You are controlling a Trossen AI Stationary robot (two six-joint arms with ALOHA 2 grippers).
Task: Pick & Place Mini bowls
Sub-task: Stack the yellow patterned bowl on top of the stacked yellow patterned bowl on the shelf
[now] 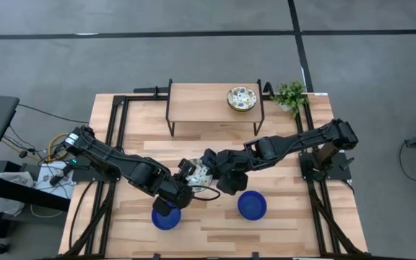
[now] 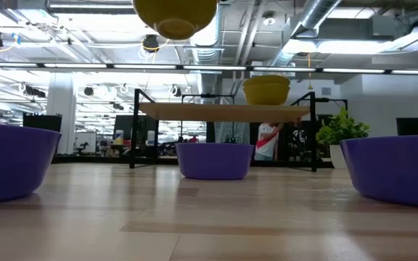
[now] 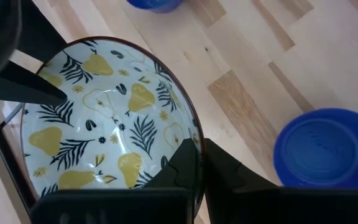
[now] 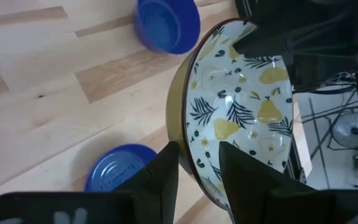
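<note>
A cream mini bowl with a yellow-pear and leaf pattern [image 1: 197, 172] hangs tilted above the middle of the table, between my two grippers. My left gripper [image 3: 199, 146] is shut on the side of its rim nearer the table's left. My right gripper [image 4: 199, 148] stands open astride the opposite rim [image 4: 180, 124], one finger outside and one inside, with a strip of the bowl's inside showing beside the inner finger. Two blue mini bowls [image 1: 166, 218] [image 1: 252, 206] rest upright on their bases on the table near the front. Another patterned bowl [image 1: 242, 99] stands on the raised shelf. My left gripper pinches the bowl's rim [image 3: 194, 127], one finger inside the bowl and one against its outer wall. The fingers come slanting down from the table's left and near side. The bowl is lifted clear of the table and tilted, its opening turned partly sideways.
A low wooden shelf on black legs [image 1: 193, 101] stands at the far middle. A small green potted plant [image 1: 291, 94] sits right of it. The low view shows a third blue bowl [image 2: 214, 159] on the table in front of the shelf. Bare wood lies along the near edge.
</note>
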